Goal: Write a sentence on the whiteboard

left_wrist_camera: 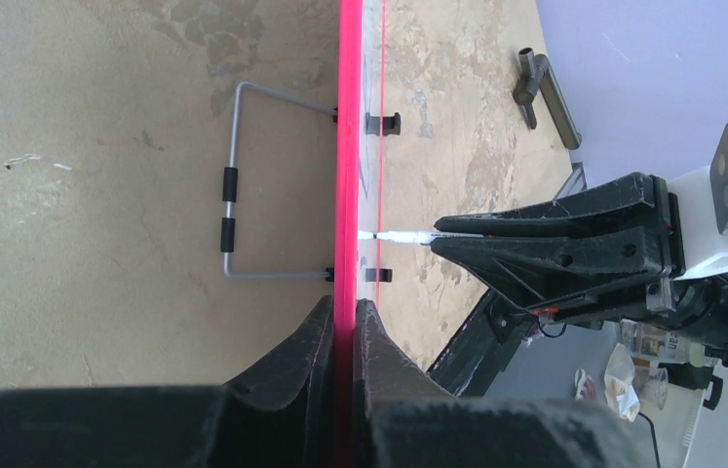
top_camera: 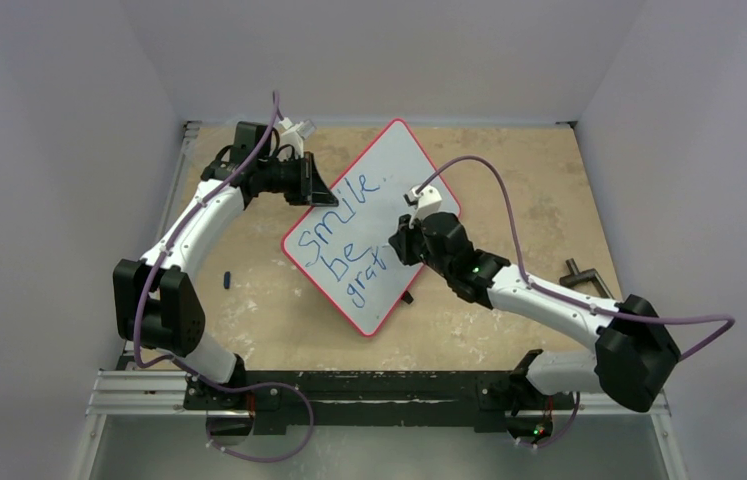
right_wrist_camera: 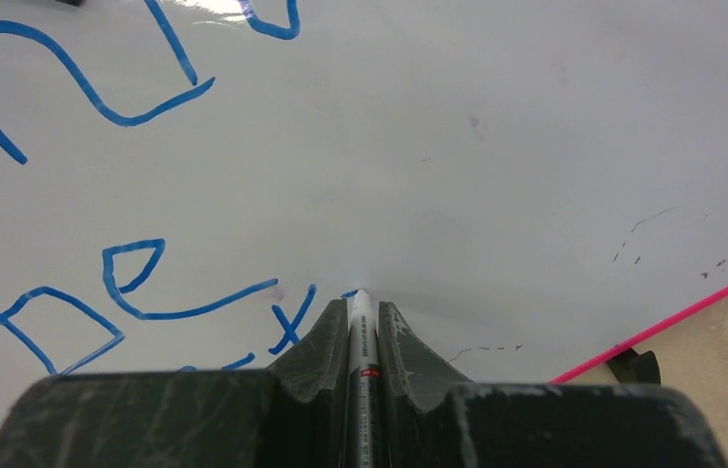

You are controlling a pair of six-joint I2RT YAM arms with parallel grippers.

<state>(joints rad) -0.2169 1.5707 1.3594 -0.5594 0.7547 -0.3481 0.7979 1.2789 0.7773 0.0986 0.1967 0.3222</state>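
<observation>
My right gripper (right_wrist_camera: 362,312) is pressed together on the marker (right_wrist_camera: 361,343), whose long axis runs straight out between my fingers, its tip touching the whiteboard (right_wrist_camera: 496,146). The board lies slantwise in the middle of the desk (top_camera: 509,170), and the sentence (top_camera: 344,238) reads "smile be grat". The tip sits just past the last letter. Bare white lies onward toward the desk's right edge, but the red rim is near, so I judge the remaining letters must stay small. Farther off, my left gripper (left_wrist_camera: 345,322) pinches the board's far rim
</observation>
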